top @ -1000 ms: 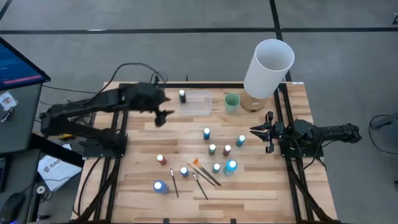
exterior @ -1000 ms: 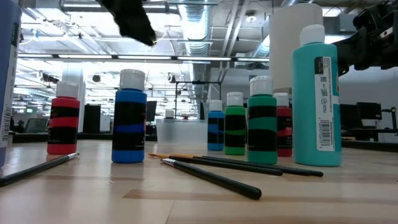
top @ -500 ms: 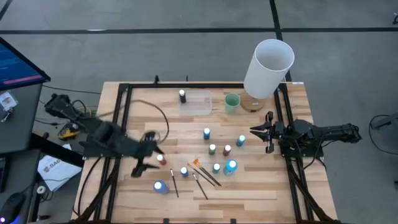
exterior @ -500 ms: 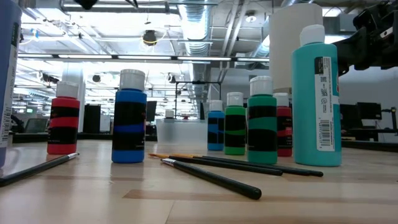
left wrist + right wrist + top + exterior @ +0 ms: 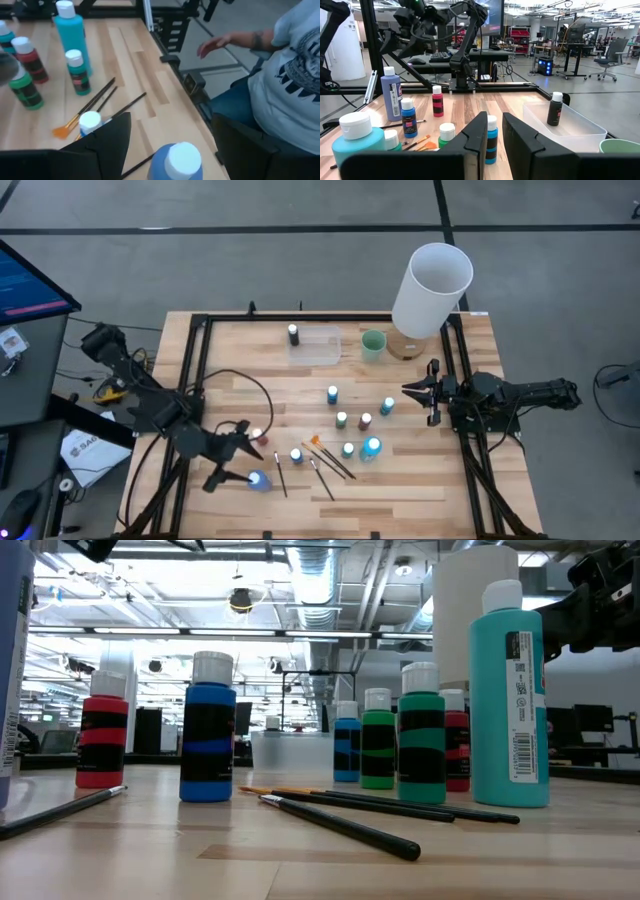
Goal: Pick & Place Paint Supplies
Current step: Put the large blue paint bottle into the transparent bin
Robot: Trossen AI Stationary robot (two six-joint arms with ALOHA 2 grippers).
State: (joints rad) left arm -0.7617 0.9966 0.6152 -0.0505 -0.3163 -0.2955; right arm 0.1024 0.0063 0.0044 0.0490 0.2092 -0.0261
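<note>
Small paint bottles stand on their bases mid-table: blue (image 5: 332, 394), green (image 5: 342, 420), brown-red (image 5: 365, 421), teal (image 5: 387, 406), red (image 5: 259, 436). There are also a tall teal one (image 5: 371, 446) and a large blue one (image 5: 258, 479). Thin dark brushes (image 5: 325, 463) and an orange-tipped brush (image 5: 312, 442) lie flat among them. My left gripper (image 5: 238, 462) hovers open at the near left, just beside the large blue bottle's white cap (image 5: 182, 157). Both of its fingers (image 5: 112, 137) show in the left wrist view. My right gripper (image 5: 407, 390) waits at the right edge with its fingers nearly together.
A clear tray (image 5: 318, 346) at the far side holds a black bottle (image 5: 293, 333). A pale green cup (image 5: 373, 343) and a tall white cylinder (image 5: 432, 288) stand beside it. A person (image 5: 280, 75) sits just off the near edge, hand (image 5: 215, 45) raised. Bare wood lies near right.
My left arm has swung from beside the clear tray at the far side toward the table's near left. It has come down next to the red and large blue bottles. Bottles, brushes and my right arm have stayed in place.
</note>
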